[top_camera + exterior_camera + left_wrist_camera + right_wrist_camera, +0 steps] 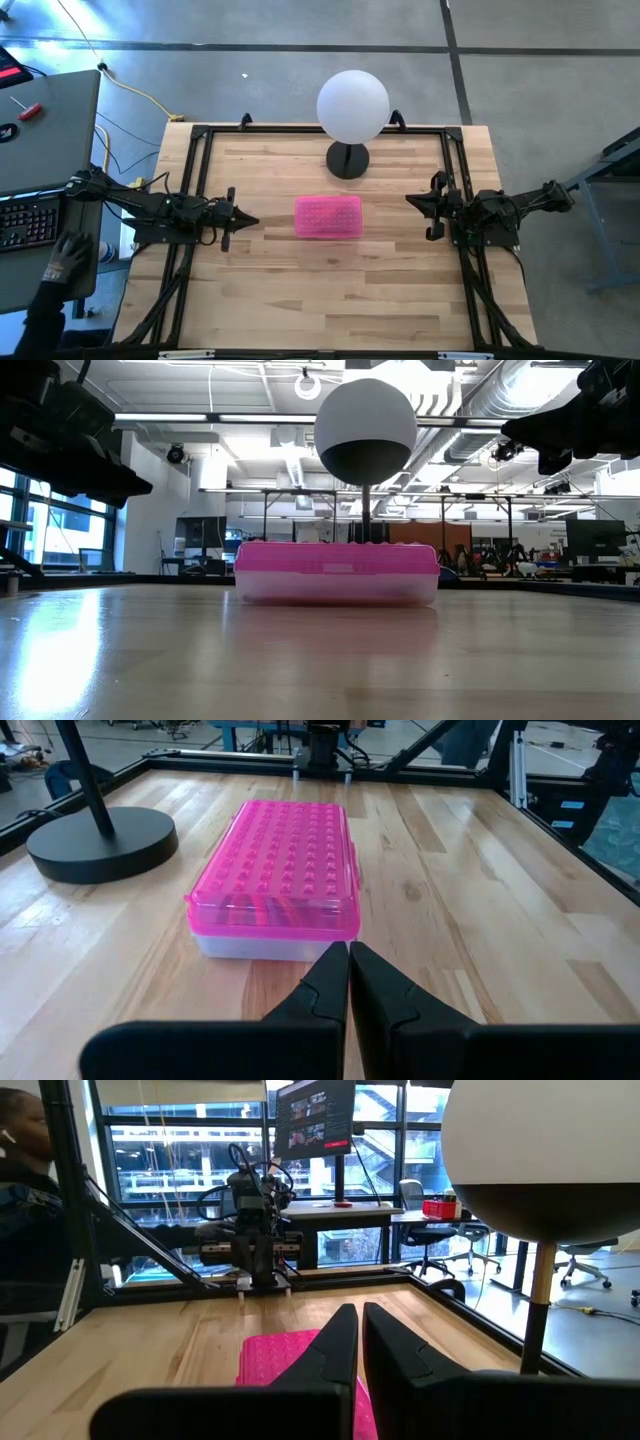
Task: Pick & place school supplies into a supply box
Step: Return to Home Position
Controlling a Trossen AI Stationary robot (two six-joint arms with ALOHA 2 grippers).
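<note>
Left end effector [246, 221] is seen closed, fingers pressed together, nothing held. It is located left of centre in the high view, tip pointed right toward the supply box [328, 216], near it but apart. Right end effector [411, 200] is also closed and empty, right of centre, tip pointed left, also apart from the box. In the low view both arms are shown raised off the table [330, 290], in the upper corners of the frame.

The supply box is laid flat at frame centre on the table, pink dotted lid shut over the clear base. Blurred coloured shapes are seen through the lid edge in the left wrist view; individual supplies cannot be told apart. The white globe lamp [352, 105] is stood just above the box in the high view, its black base close to but not touching the box. A person's gloved hand [70, 262] is visible at lower left beside a keyboard [28, 222].
</note>
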